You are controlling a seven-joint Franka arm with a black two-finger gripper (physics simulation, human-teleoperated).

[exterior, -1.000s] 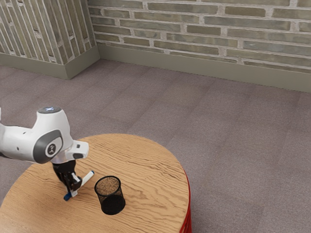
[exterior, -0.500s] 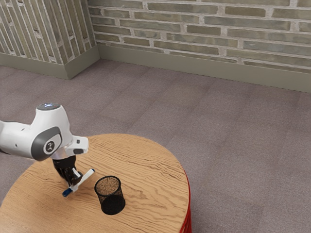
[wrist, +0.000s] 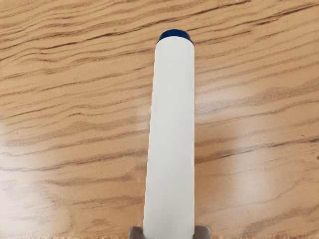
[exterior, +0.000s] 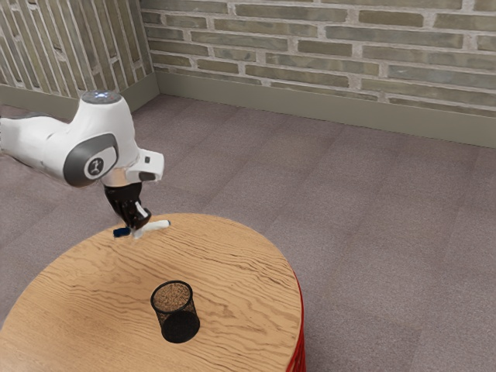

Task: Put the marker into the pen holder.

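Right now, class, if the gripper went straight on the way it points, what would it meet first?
Probably the wooden tabletop: the gripper points down, marker held, with wood grain beyond it in the wrist view; remaining height is unclear.

Arm (exterior: pixel 37 141): smooth white housings, rounded contours. Joint cover (exterior: pixel 76 166): dark grey, oval, bearing a round emblem (exterior: pixel 95 167). Top cap (exterior: pixel 101 97): grey disc, pale marking. Gripper (exterior: pixel 139 229): black body, two fingers.

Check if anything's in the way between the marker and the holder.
Nothing visible stands between them. The gripper holds the marker above the table, and the holder stands upright with its mouth open upward.
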